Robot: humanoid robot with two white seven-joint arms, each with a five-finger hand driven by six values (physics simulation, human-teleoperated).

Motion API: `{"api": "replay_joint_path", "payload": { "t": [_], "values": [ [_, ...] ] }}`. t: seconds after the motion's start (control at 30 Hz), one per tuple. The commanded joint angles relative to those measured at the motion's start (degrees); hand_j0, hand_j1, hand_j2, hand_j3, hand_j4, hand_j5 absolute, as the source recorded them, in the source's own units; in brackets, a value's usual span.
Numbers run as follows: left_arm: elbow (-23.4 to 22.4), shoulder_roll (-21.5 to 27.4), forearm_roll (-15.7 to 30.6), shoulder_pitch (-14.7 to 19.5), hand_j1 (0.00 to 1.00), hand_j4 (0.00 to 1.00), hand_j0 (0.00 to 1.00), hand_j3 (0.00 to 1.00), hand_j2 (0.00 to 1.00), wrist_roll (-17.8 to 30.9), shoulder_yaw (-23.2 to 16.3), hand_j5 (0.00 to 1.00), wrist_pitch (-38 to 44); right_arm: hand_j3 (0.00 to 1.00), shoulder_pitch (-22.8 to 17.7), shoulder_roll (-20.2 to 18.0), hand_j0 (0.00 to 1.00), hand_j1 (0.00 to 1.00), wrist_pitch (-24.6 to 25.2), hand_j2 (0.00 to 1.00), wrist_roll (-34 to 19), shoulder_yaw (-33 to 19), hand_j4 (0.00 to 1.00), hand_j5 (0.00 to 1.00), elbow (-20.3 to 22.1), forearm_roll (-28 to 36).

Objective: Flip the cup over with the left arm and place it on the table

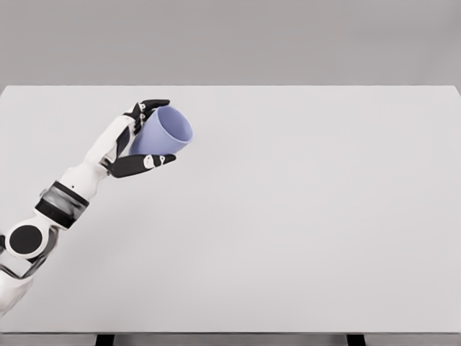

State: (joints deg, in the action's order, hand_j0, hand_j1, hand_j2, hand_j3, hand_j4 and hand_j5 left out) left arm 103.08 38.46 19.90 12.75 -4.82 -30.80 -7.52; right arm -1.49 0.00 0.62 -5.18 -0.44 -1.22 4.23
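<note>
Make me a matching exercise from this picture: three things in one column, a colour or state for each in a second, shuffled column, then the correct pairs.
Column 1:
1. cup
2. left hand
3. table

Column 2:
A. white, flat, spans the view
B. light purple, tilted, open mouth facing right and toward the camera
C. black fingers closed around a held object at the upper left

Pairs: 1-B, 2-C, 3-A
</note>
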Motion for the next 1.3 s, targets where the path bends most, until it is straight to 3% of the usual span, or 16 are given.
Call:
{"api": "replay_joint_path", "payload": {
  "t": [0.0, 0.27, 0.57, 1.27],
  "values": [
    [0.02, -0.58, 0.06, -0.09, 0.71, 0.71, 0.71, 0.71, 0.71, -0.01, 1.01, 0.71, -0.12, 1.00, -0.09, 0.00, 1.00, 1.00, 0.00, 1.00, -0.01, 0.01, 1.00, 1.00, -0.01, -0.01],
    [-0.77, -1.73, -0.03, -1.14, 0.71, 0.71, 0.71, 0.71, 0.71, -0.01, 1.62, 0.71, -4.69, 1.00, 0.00, 0.00, 1.00, 1.00, 0.00, 1.00, -0.01, 0.01, 1.00, 1.00, -0.01, -0.01],
    [-4.64, -1.73, -0.47, -1.93, 0.73, 0.73, 0.73, 0.73, 0.73, 0.08, 1.54, 0.73, -15.77, 1.00, 0.00, 0.00, 1.00, 1.00, 0.00, 1.00, -0.01, 0.01, 1.00, 1.00, -0.01, -0.01],
    [-10.70, -4.71, -0.30, -2.46, 0.73, 0.73, 0.73, 0.73, 0.73, 0.08, 1.10, 0.73, -20.51, 1.00, 0.00, 0.00, 1.00, 1.00, 0.00, 1.00, -0.01, 0.01, 1.00, 1.00, -0.01, -0.01]
  ]
}}
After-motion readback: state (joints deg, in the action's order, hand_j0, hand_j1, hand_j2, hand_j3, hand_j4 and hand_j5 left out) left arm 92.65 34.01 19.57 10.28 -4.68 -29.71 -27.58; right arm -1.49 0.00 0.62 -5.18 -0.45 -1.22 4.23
